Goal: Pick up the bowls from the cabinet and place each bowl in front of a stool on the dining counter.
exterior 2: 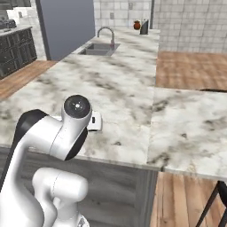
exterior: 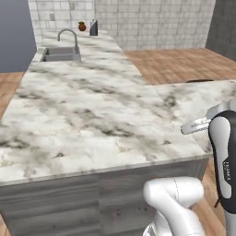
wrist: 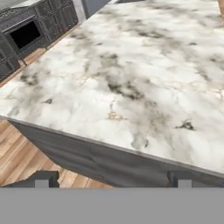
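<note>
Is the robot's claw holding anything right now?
No, nothing. The claw is open, its two dark fingertips far apart, with only the marble counter ahead of them.

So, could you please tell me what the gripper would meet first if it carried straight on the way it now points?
Probably the marble counter. The open gripper looks forward and down across the counter's near edge onto bare marble, with nothing standing in that line. Depth is unclear, so it might instead clip the grey edge panel.
</note>
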